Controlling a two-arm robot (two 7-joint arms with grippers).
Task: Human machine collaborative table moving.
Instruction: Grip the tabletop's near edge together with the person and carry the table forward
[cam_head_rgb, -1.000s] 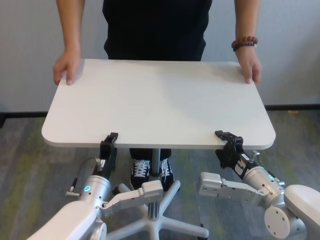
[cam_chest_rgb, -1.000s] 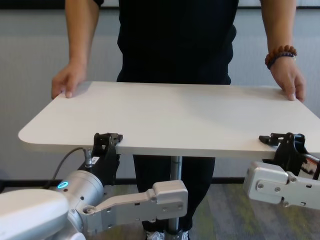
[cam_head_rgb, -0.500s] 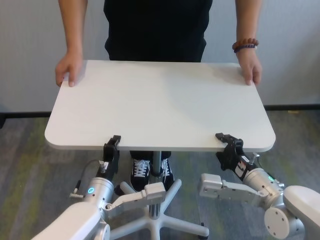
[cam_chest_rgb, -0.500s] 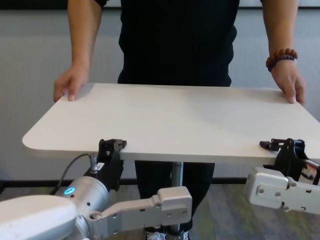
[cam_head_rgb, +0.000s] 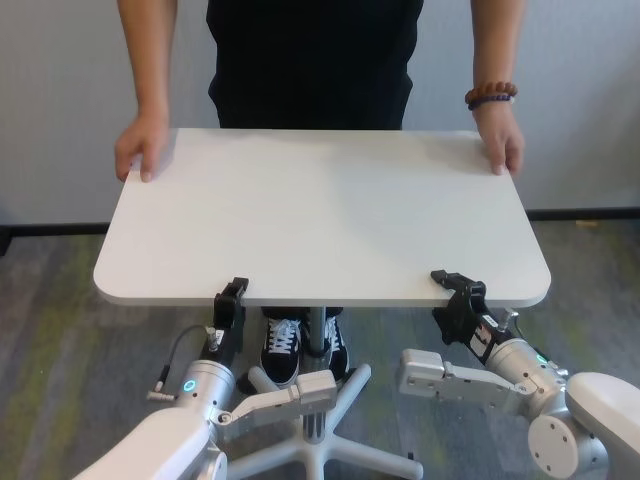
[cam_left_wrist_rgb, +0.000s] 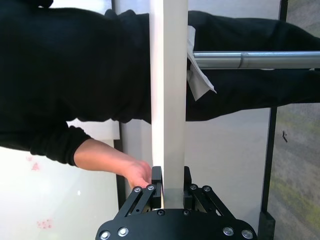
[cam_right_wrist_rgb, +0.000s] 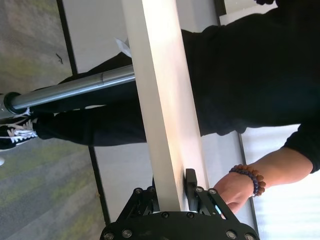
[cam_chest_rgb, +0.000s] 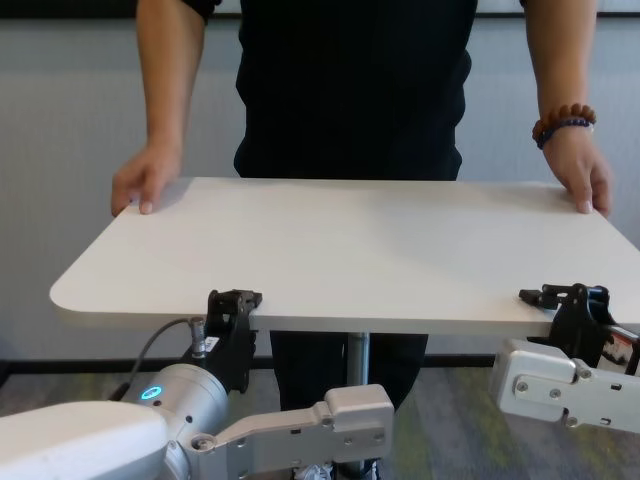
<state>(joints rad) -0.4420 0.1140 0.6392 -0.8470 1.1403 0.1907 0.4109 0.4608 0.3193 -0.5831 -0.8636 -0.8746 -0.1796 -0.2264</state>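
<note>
Since 1 s ago the table (cam_head_rgb: 330, 205) shifted a bit to the robot's right and down. Left gripper (cam_head_rgb: 232, 297) and right gripper (cam_head_rgb: 452, 283) are both clamped on its near edge, jaws above and under the top. Person (cam_head_rgb: 310, 55) holds far corners w/ both hands.

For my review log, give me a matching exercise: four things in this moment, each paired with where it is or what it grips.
Things:
1. left gripper
2. right gripper
3. beaded bracelet
4. pedestal pole

Places:
A. under the table's middle
B. clamped on the near edge, robot's right
C. on the human's wrist, far right corner
D. clamped on the near edge, robot's left

Pairs: 1-D, 2-B, 3-C, 4-A
</note>
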